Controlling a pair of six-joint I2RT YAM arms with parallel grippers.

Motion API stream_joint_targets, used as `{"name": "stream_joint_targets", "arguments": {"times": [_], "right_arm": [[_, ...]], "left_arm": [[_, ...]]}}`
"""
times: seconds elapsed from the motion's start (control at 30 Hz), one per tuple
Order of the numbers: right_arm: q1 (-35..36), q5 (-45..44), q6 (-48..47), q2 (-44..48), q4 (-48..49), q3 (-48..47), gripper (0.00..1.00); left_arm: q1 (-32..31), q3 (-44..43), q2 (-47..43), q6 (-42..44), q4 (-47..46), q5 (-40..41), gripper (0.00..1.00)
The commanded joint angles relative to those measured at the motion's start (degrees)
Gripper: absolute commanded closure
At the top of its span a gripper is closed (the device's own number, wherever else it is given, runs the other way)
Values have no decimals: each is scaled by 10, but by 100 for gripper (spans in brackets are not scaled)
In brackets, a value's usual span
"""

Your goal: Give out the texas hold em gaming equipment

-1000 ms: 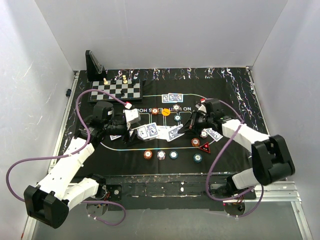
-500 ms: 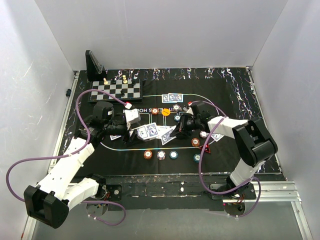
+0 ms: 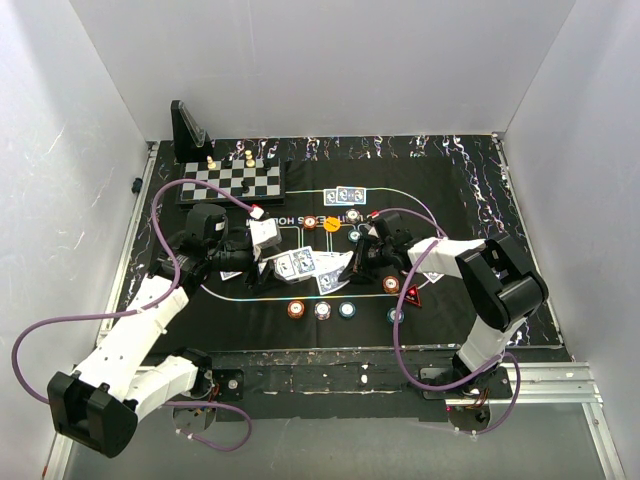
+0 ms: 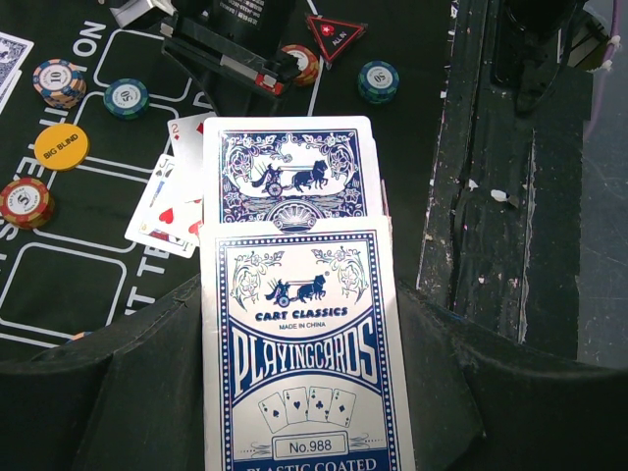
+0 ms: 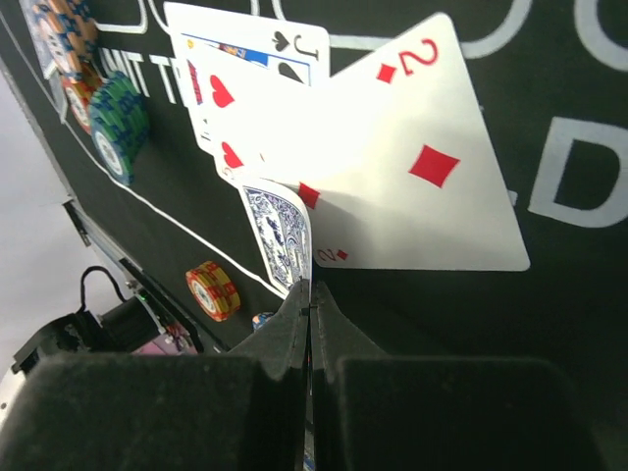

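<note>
L hand [image 4: 300, 314]: card box [image 4: 299, 392] lengthwise. R hand [image 5: 309, 290]: card [image 5: 283, 231] edge-on.

Black felt table [image 3: 470, 200] — poker chips [image 3: 322, 310], playing cards [image 3: 346, 194], chessboard [image 3: 235, 180] on it

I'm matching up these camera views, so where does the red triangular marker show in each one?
Top external: red triangular marker right of centre, slightly below the middle.
Left wrist: at the top edge, just right of centre.
Right wrist: not in it.
Shared landmark: the face-up cards.
</note>
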State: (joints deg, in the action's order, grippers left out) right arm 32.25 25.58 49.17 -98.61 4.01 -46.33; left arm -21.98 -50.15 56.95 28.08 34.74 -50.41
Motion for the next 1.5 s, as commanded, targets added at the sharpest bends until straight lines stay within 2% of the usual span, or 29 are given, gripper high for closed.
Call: {"name": "stream_joint_targets", "arguments": {"times": [0.0,0.1,0.4,0.8,0.93,1.03,1.07,1.13,1.17,1.3,1.47], "right_arm": [[9,-37,-27,9,-56,-20,99],[12,-39,-28,7,-61,-15,97],[16,-73,-32,27,-102,-21,70],[16,-108,-72,66,-182,-60,47],[16,-130,-75,101,-221,-82,44],[16,-137,-77,146,-249,-115,37],[16,-137,-77,164,-255,-126,31],[16,-120,-72,196,-258,-146,20],[15,-96,-65,213,-247,-152,18],[16,15,-27,237,-194,-169,15],[27,107,10,243,-104,-151,13]], "left_arm": [[2,-18,-18,5,1,-13,75],[2,-18,-18,4,1,-13,75],[2,-19,-18,2,3,-19,75],[2,-21,-20,1,5,-32,73],[2,-21,-20,8,9,-28,73],[2,-18,-18,11,9,-28,73],[2,-18,-17,11,9,-29,73],[1,-19,-16,12,9,-31,73],[2,-20,-16,12,9,-34,73],[2,-20,-15,10,6,-33,73],[2,-18,-16,10,5,-32,73]]}}
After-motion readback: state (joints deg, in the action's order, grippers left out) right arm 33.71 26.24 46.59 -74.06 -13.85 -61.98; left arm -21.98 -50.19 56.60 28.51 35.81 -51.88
